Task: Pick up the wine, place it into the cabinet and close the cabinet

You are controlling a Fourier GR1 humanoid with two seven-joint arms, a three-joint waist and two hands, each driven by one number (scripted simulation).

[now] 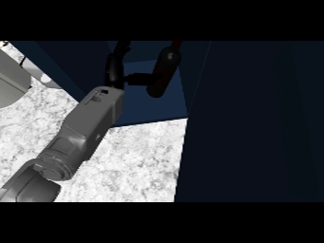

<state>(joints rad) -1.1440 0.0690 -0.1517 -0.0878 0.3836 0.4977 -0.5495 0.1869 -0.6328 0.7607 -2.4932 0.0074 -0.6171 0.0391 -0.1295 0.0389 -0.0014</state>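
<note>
Grey forearm (80, 137) over marble counter (136, 161), left hand (119, 71) open beside dark wine bottle (163, 71) inside navy cabinet (262, 118); no legible label.

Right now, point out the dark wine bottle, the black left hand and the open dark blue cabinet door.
dark wine bottle (159, 76), head view, its body.
black left hand (115, 71), head view, its fingers beside the bottle.
open dark blue cabinet door (262, 123), head view, its flat face.

Wine bottle (161, 71) top cut off
</note>
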